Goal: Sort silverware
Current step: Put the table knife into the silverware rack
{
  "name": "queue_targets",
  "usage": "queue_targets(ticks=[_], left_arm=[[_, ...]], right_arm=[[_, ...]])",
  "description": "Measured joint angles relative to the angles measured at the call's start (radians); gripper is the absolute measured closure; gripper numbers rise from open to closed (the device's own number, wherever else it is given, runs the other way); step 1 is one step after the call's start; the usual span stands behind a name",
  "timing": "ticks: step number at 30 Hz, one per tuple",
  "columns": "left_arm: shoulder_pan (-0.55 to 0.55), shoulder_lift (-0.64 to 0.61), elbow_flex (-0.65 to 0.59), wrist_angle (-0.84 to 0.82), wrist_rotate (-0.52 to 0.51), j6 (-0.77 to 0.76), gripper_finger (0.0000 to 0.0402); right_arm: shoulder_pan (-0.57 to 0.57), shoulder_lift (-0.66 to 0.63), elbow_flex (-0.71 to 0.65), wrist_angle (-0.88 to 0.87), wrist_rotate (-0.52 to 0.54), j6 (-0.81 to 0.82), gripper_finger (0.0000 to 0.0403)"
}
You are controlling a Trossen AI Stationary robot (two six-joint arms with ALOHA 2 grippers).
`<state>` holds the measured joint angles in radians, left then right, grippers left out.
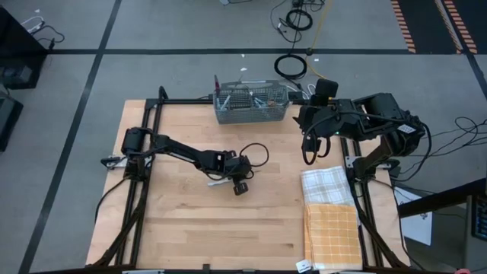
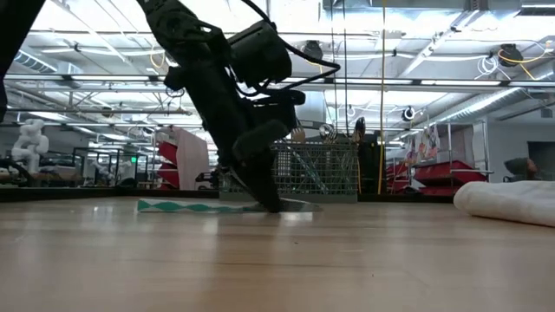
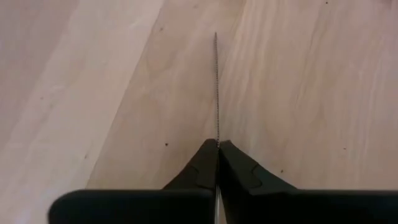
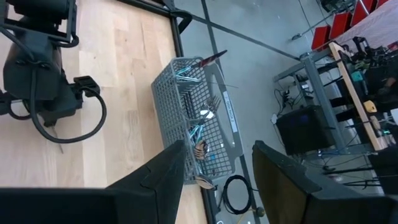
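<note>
From above, the left gripper [image 1: 240, 185] is down at mid-table, its fingers pinched on a knife [image 1: 218, 181] lying on the wood. At table height, the teal handle lies on its edge. Beside the basket [image 1: 251, 104] holding other silverware [image 4: 202, 118], the right gripper [image 4: 217, 163] hovers, fingers apart.

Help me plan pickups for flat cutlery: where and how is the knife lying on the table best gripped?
Grip the knife across its thin flat body, coming straight down from above, since it rests on its narrow edge on the wooden table and its flat sides offer purchase. The left claw shows this: its fingers are shut on the knife from above, tips at the tabletop. The right claw waits near the caddy.
</note>
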<state>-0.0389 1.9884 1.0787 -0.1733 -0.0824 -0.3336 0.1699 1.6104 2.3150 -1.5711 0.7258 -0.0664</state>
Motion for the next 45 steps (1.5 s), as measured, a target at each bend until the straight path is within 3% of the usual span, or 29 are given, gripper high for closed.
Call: queue_targets(ticks=[6, 13, 19, 34, 39, 45], left_arm=[[0.008, -0.052, 0.029, -0.030, -0.015, 0.000, 0.0397], [0.045, -0.172, 0.087, 0.053, -0.153, 0.005, 0.0399], [0.089, -0.289, 0.112, 0.182, -0.210, 0.016, 0.0400], [0.155, -0.634, 0.068, 0.331, -0.439, 0.406, 0.0401], [0.227, -0.689, -0.085, 0.646, -0.437, 0.478, 0.0401], [0.394, -0.662, -0.309, 1.020, -0.289, 0.475, 0.0401]], right_arm=[[-0.003, 0.000, 0.000, 0.000, 0.014, 0.029, 0.0227], [-0.014, -0.008, 0.000, 0.000, 0.218, 0.160, 0.0227], [-0.013, -0.062, 0.000, 0.003, 0.211, 0.164, 0.0227], [-0.010, -0.175, 0.000, 0.033, 0.229, 0.272, 0.0227], [-0.011, -0.163, 0.000, 0.032, 0.249, 0.291, 0.0227], [-0.011, -0.149, 0.000, 0.032, 0.242, 0.312, 0.0227]])
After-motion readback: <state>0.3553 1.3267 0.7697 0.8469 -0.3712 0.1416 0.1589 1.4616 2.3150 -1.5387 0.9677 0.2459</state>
